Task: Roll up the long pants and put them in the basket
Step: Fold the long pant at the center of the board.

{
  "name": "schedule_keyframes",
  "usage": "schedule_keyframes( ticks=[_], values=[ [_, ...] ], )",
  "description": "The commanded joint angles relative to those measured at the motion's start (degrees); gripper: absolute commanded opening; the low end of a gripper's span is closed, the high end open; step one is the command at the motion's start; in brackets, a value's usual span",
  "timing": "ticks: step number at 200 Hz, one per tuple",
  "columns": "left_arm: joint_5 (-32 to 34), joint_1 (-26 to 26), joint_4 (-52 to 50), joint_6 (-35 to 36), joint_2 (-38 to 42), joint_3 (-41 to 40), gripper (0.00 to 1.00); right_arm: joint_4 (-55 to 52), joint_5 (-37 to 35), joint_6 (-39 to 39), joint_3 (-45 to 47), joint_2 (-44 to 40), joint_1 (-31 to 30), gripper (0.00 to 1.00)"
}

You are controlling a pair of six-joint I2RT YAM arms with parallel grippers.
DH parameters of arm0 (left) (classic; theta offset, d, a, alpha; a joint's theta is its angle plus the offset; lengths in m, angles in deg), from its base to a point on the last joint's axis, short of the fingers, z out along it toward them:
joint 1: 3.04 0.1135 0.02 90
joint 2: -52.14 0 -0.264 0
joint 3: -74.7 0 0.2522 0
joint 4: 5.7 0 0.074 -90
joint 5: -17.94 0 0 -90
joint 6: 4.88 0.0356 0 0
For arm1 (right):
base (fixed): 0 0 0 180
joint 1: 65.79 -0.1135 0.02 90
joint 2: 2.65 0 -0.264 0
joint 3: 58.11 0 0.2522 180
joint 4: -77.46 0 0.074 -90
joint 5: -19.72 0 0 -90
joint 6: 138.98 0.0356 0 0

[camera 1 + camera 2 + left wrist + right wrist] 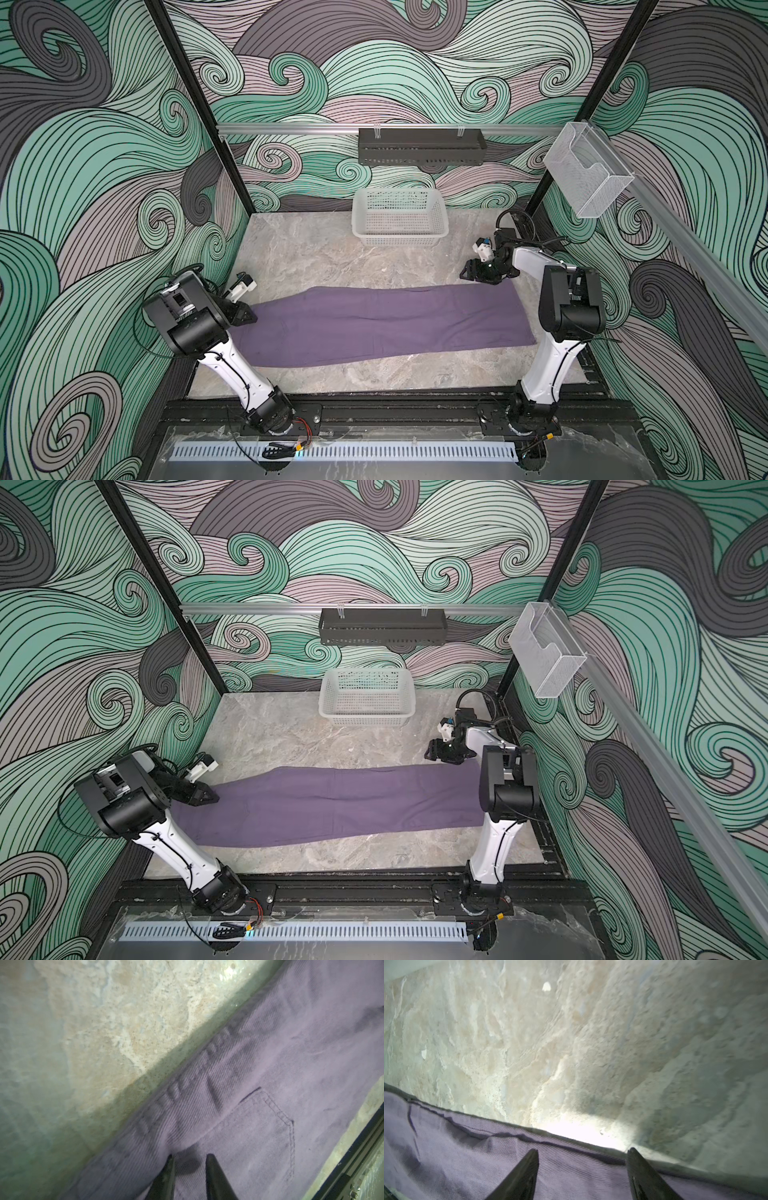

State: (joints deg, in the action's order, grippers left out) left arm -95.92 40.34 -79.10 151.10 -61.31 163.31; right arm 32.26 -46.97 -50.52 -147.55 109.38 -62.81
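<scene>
Nearest, along the front of the tabletop [374, 374], bare stone only. Next, the long pants [374, 320]: flat, unrolled, legs laid together as one purple band, stretched crosswise from directly under the left jaws to just beneath the right jaws. Waist end at the left jaws, going by the waistband [207, 1068] and back pocket [259, 1136] in the left wrist view; hem end out by the right arm [552, 361]. Left jaws: narrowly parted, tips down on the cloth just inside the waistband; cannot tell whether a pinch of fabric sits between them. Right jaws: spread wide and empty, poised at the band's far edge near the hems, one tip over cloth, the other about where stone begins. Farther off, beyond both jaws and well apart from the pants, a white basket [400, 240]. Probably no rolling begun yet. Looks to call for a roll along the long axis, end toward end, not across the band. Left jaws nearer a usable start, sitting on the waist; right jaws likely to need a drop onto the hems first.
</scene>
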Motion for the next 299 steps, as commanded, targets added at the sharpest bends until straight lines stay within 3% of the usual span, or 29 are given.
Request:
schedule_keyframes(
  ticks=[1,32,58,68,89,106,129,183,197,212,227,255,299],
  values=[
    [-0.6,-0.1,-3.3,0.6,2.5,1.6,0.30,-5.3,1.0,-2.8,-3.6,-1.7,1.5,0.72],
    [-5.5,-0.3,-8.6,0.3,8.8,3.7,0.33,-8.4,-17.4,-3.8,-0.5,-9.6,3.4,0.78],
    [-7.6,-1.1,-10.0,1.2,12.4,3.5,0.34,-12.1,-14.1,-1.2,-0.9,-7.8,12.7,0.73],
    [-7.5,-1.3,-10.0,1.5,13.3,2.9,0.34,-12.7,-16.4,-1.5,-1.1,-7.0,14.1,0.72],
    [-7.2,-1.4,-9.8,1.7,14.6,1.8,0.34,-13.0,-22.0,-3.7,-1.7,-5.0,14.2,0.71],
    [-8.1,-1.3,-11.1,1.4,15.1,1.9,0.34,-13.1,-20.5,-4.6,-2.5,-2.5,14.2,0.69],
    [-9.0,-1.3,-10.7,1.4,15.8,1.3,0.34,-15.1,-18.7,-5.5,-3.7,0.8,13.8,0.59],
    [-8.0,-1.3,-8.9,1.3,13.7,1.1,0.34,-14.6,-22.5,-7.9,-1.0,4.7,11.4,0.63],
    [-7.4,-1.3,-8.3,0.8,13.5,1.6,0.34,-15.7,-22.7,-8.6,-2.6,5.8,10.9,0.52],
    [-6.9,-1.3,-7.5,0.2,13.3,1.7,0.34,-16.8,-24.6,-9.2,-4.0,6.7,10.6,0.23],
    [-6.6,-1.2,-6.8,-0.4,13.5,1.8,0.34,-18.3,-26.5,-9.5,-5.8,7.9,10.6,0.09],
    [-5.8,-1.1,-6.1,-1.3,13.8,1.5,0.34,-19.7,-29.7,-10.7,-8.4,10.2,11.2,0.00],
    [-3.4,-1.0,-5.6,-1.2,14.2,1.8,0.34,-23.4,-36.1,-10.8,-15.2,12.6,13.4,0.00]
  ],
)
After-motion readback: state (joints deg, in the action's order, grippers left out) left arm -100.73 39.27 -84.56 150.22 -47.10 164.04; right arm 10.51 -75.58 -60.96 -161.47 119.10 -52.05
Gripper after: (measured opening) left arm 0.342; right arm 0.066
